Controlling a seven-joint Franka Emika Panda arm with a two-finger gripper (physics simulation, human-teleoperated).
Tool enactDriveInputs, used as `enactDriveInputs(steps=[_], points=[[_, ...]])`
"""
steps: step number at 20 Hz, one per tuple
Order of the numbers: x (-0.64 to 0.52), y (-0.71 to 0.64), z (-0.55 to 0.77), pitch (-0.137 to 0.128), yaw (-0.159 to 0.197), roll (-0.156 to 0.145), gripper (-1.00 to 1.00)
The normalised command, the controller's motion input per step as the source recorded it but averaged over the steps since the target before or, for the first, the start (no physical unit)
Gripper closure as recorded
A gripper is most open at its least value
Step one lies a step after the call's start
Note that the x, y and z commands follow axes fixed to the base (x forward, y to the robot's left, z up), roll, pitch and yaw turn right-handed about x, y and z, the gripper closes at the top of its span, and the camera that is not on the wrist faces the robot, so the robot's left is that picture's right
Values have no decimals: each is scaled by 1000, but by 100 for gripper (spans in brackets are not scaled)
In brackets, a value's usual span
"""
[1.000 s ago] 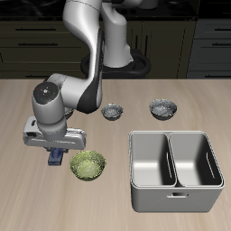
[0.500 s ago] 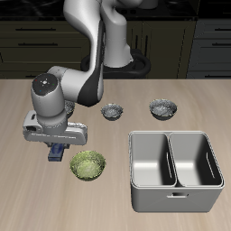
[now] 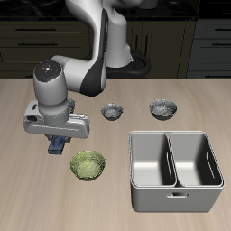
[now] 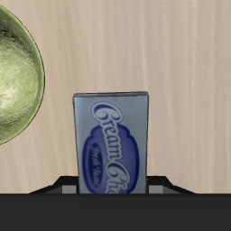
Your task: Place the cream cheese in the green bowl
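Observation:
My gripper (image 3: 60, 144) is shut on the cream cheese (image 3: 60, 146), a small dark blue box, and holds it a little above the table. In the wrist view the cream cheese (image 4: 112, 143) hangs between my fingers, its blue-grey label facing the camera. The green bowl (image 3: 87, 164) is a yellow-green speckled bowl on the table just beside the box, nearer the table's front edge. Its rim also shows in the wrist view (image 4: 16, 81). The bowl is empty.
Three grey metallic bowls (image 3: 112, 111) (image 3: 163, 108) stand farther back. A grey two-compartment tub (image 3: 174, 169) stands beside the green bowl near the front edge. Dark cabinets line the back.
My gripper has risen with the cream cheese and shifted slightly toward the green bowl. The box is now off the table.

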Motion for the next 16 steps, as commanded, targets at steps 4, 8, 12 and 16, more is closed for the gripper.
enactDriveInputs(steps=[4,8,12,16], points=[[-71,12,361,-37,25,-14,100],[-129,-14,456,-53,13,-27,100],[-131,-46,347,-38,-7,-19,100],[-108,-16,423,-68,1,-17,100]])
